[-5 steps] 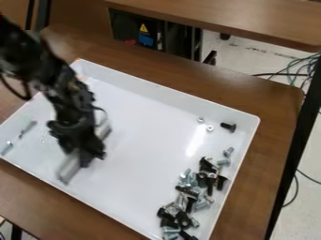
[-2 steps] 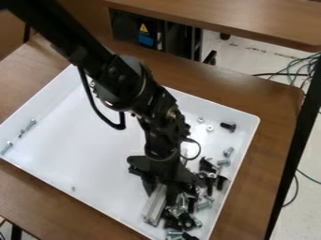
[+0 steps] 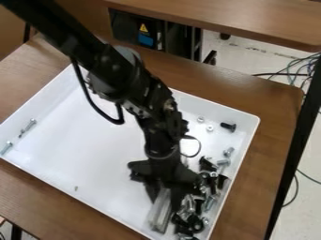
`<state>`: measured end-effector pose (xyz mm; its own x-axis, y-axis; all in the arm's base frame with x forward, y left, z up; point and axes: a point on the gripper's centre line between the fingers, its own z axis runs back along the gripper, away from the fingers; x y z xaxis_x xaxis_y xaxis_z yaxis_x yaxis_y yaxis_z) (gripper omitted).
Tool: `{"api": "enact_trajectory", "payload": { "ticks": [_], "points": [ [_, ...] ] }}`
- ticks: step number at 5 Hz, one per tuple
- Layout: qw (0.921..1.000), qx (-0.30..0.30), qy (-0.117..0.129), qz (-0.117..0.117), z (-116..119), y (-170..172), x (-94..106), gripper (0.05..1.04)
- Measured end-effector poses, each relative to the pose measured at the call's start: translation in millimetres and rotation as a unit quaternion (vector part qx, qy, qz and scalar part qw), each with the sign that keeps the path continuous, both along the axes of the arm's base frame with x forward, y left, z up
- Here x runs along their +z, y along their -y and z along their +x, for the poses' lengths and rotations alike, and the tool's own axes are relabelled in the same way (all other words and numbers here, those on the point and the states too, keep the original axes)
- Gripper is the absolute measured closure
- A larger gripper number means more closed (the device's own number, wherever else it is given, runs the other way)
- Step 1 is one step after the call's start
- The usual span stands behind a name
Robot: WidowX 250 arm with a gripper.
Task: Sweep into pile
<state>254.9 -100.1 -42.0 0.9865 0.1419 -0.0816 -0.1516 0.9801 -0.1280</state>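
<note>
In the lower right part of the white tray hangs my black gripper, shut on a silver metal bar. The bar is low in the tray, with its long side along the left of a pile of black and silver screws. Gripper and bar hide part of the pile's left side. Apart from the pile, toward the right corner, lie a black screw and two small nuts. Silver screws rest by the left wall, and a tiny piece lies near the front wall.
Raised walls edge the tray all around, and it stands on a brown wooden table. Another wooden tabletop runs across the top. Cables lie on the floor at the right.
From the tray's left part, my gripper has swung with the bar to the pile at the lower right. Since the later earlier frame, some pile screws have shifted slightly right and down.
</note>
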Motion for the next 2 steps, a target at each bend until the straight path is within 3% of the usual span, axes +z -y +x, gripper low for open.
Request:
{"api": "enact_trajectory", "payload": {
  "ticks": [1,2],
  "points": [
    [0.9985,0.042,0.012,0.033,11,-39,18.2,0.721],
    [0.9964,0.067,0.018,0.048,24,-80,25.2,0.721]
  ]
}}
